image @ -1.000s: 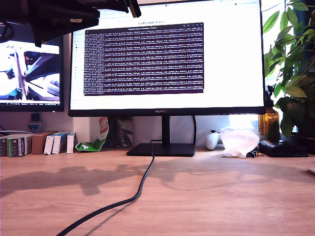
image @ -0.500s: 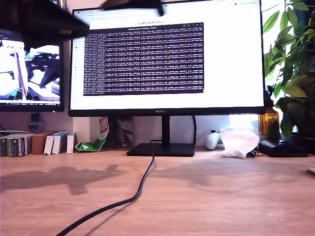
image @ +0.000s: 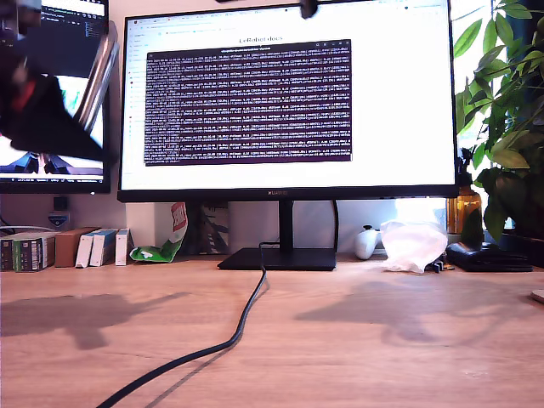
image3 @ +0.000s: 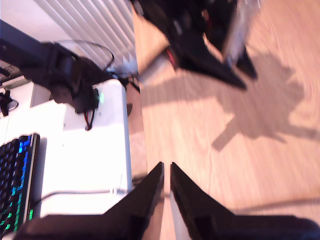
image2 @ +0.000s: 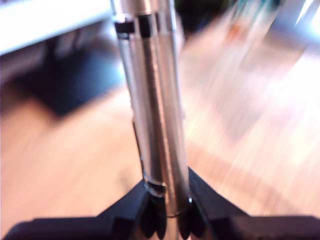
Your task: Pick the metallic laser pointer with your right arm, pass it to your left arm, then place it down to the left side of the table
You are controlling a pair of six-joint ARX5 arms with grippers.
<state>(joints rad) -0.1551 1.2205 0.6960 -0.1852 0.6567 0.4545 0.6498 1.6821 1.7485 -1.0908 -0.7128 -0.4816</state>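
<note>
The metallic laser pointer [image2: 155,115] is a shiny silver cylinder with ringed grooves, sticking straight out of my first gripper [image2: 167,200], which is shut on its lower end. In the exterior view this blurred black gripper [image: 78,127] hangs high at the exterior view's left with the pointer [image: 98,76] slanting up from it. My second gripper [image3: 166,167] is shut on nothing and looks across at the first gripper and the pointer [image3: 237,30]. Only its tip [image: 308,10] shows at the exterior view's top edge. The wood-grain table [image: 382,357] lies well below both.
A large monitor [image: 285,102] stands at the back on a black base, with a black cable [image: 229,340] running forward over the table. Small boxes [image: 59,248] sit at the exterior view's left, a white bag [image: 414,245] and a plant [image: 501,119] at its right. A keyboard [image3: 15,185] lies off the table.
The two arms have drawn apart. The first gripper has dropped lower at the exterior view's left with the pointer. The second has slid right along the top edge, and their shadows have separated.
</note>
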